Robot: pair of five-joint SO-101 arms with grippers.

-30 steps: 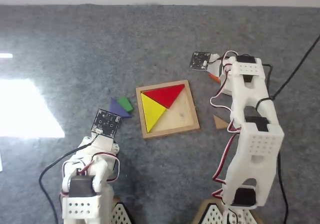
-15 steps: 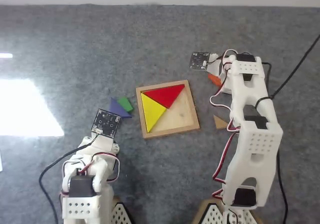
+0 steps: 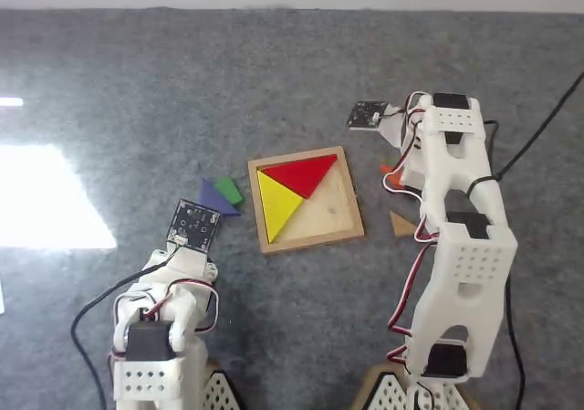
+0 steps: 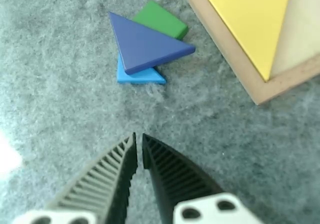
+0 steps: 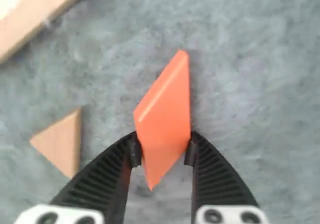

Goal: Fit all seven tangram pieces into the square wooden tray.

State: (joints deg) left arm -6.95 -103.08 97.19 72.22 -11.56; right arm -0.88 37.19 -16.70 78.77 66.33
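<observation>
While the orange piece (image 5: 164,114) is clamped in the right gripper (image 5: 162,145) just right of the wooden tray (image 3: 310,240), the red triangle (image 3: 299,173) and yellow triangle (image 3: 276,202) are seated in the tray's left part; tan triangle (image 3: 401,223) is seen lower right of it | left gripper (image 4: 139,140) is closed to a slit, nothing held; blue triangle (image 4: 147,49) is laid over green piece (image 4: 162,19) and light-blue piece (image 4: 140,76), left of tray

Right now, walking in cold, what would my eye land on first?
The square wooden tray mid-table, holding a red triangle and a yellow triangle. Beside it, the right claw pinches an orange piece. On the tray's other side, a dark blue triangle lies on a green piece.
</observation>
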